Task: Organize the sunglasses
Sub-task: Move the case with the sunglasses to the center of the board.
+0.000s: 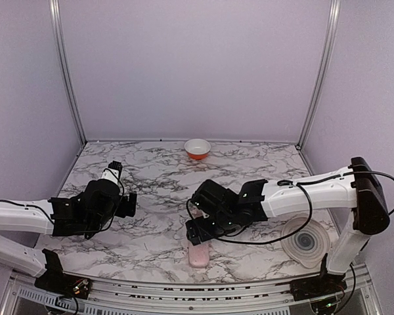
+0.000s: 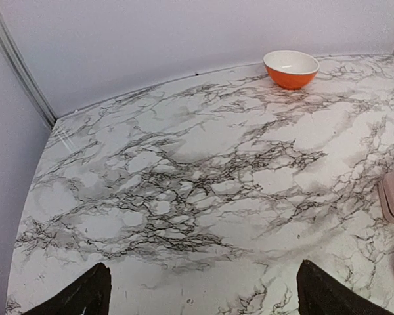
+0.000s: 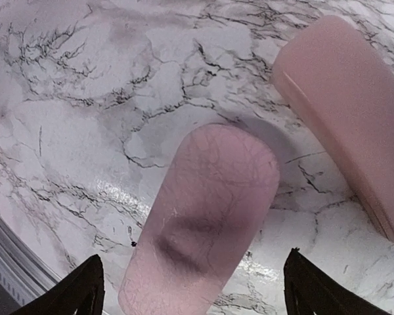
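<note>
Left claw (image 2: pixel 203 279) is hanging wide over the bare marble bench (image 2: pixel 184 164), gripping nothing. An orange bowl (image 2: pixel 291 69) is sitting well ahead of it, to its right. Right claw (image 3: pixel 194 257) is standing wide and empty, hovering over a closed pink case (image 3: pixel 210 210) that is lying on the bench beneath the gap of its fingers. A second pink case (image 3: pixel 354 111) is lying just ahead and to its right, apart from the first. The sunglasses are showing in no view; their place cannot be told.

A pink case (image 3: pixel 207 216) is lying on the marble table (image 3: pixel 85 98) between the right gripper's (image 3: pixel 196 287) wide-spread jaws; a second pink case (image 3: pixel 348 111) is lying nearby, apart.
</note>
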You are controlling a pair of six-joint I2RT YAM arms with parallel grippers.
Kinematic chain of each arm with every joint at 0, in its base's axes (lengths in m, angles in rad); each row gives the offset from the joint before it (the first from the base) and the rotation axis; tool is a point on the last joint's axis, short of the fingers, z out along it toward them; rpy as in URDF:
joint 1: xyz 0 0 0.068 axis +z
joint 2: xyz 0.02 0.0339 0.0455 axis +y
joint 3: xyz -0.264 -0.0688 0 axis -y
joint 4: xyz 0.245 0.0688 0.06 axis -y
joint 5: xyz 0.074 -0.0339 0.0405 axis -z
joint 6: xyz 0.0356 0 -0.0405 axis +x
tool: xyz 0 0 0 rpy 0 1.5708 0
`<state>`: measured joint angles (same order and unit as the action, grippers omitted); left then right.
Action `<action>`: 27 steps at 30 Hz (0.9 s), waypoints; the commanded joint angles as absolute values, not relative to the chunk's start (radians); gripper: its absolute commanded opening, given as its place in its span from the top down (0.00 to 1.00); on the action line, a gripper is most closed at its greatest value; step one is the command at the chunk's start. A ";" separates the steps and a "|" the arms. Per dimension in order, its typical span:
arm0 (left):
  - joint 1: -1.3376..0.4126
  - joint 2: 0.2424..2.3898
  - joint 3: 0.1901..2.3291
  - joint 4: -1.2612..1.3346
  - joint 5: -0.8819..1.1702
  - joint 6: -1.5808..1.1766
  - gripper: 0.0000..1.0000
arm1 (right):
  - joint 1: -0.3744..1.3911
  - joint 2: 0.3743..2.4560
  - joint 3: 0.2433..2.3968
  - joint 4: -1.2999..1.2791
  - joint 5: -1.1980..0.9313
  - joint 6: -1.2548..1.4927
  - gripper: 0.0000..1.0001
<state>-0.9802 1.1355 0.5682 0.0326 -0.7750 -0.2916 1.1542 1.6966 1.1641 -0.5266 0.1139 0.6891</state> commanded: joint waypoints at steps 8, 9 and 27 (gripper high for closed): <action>-0.937 1.130 0.535 0.170 -0.839 -0.308 0.01 | 1.234 1.900 1.361 -0.720 0.213 0.804 0.00; -0.937 1.128 0.533 0.172 -0.839 -0.308 0.01 | 1.236 1.912 1.367 -0.724 0.213 0.807 0.00; -0.937 1.120 0.515 0.194 -0.822 -0.296 0.01 | 1.273 2.069 1.462 -0.805 0.267 0.824 0.28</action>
